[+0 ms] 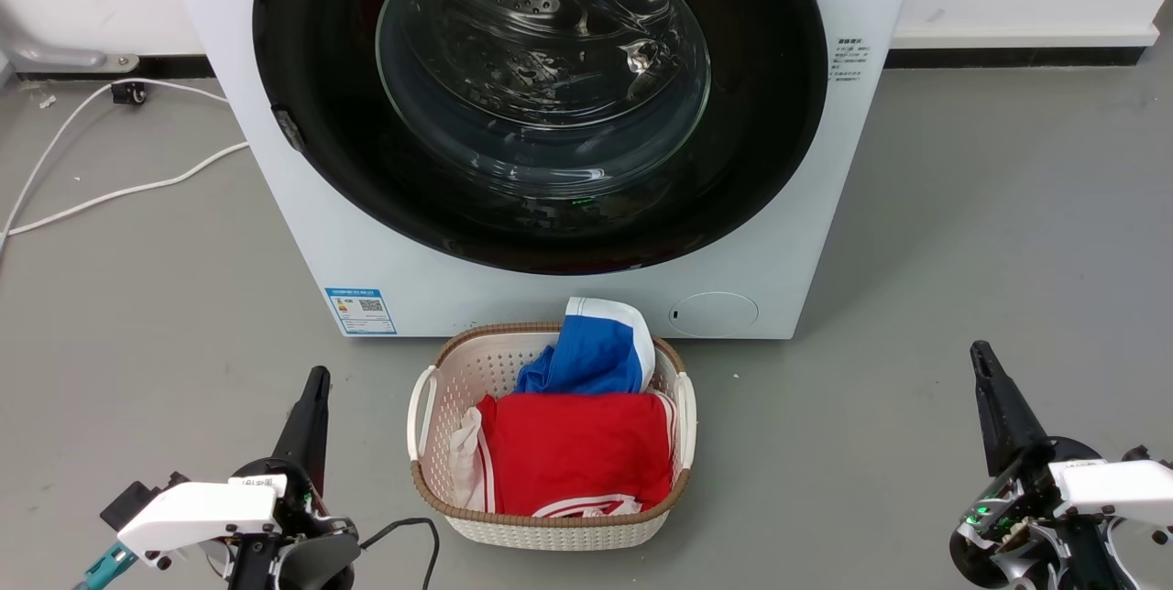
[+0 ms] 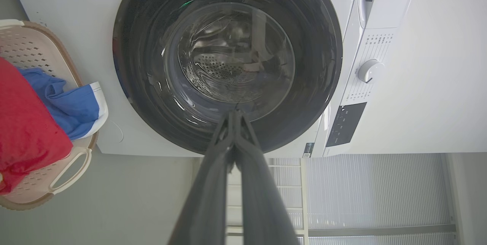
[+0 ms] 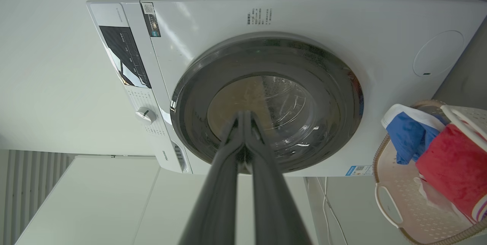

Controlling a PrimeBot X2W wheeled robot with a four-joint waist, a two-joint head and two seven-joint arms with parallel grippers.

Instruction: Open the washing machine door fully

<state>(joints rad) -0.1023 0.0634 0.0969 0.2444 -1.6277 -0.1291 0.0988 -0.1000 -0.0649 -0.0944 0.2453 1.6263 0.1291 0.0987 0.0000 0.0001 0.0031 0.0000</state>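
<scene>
In the head view, the washing machine door (image 1: pixel 541 86) sits shut and flush against the front of the white washer (image 1: pixel 302 242), its black rim spanning nearly the whole width. A small grey tab (image 1: pixel 291 130) shows on the left edge of the rim. It may be the pull or the latch, but it is too small to tell. On the floor (image 1: pixel 962 233) just in front of the washer stands a basket (image 1: pixel 550 530) of red and blue clothes (image 1: pixel 573 448). The left gripper (image 1: pixel 314 388) is low at one side of the basket and the right gripper (image 1: pixel 982 361) at the other, both well apart from the door.

In the left wrist view, that gripper's fingers (image 2: pixel 213 169) lie pressed together to a single tip and hold nothing. They point at the lower part of the door glass without touching it.

In the right wrist view, the right gripper's fingers (image 3: pixel 224 161) are likewise pressed together and empty, aimed at the window from a distance. The control dial (image 3: pixel 145 115) is off beside the rim.

The task looks to be at its very start, with the reach not yet made. Next, one arm must travel to the rim's free edge. There it must part its fingers or hook a tip behind the lip, then draw outward in an arc about the hinge. The basket is close beneath the door, so the swing and the forearm will need to pass above it.
</scene>
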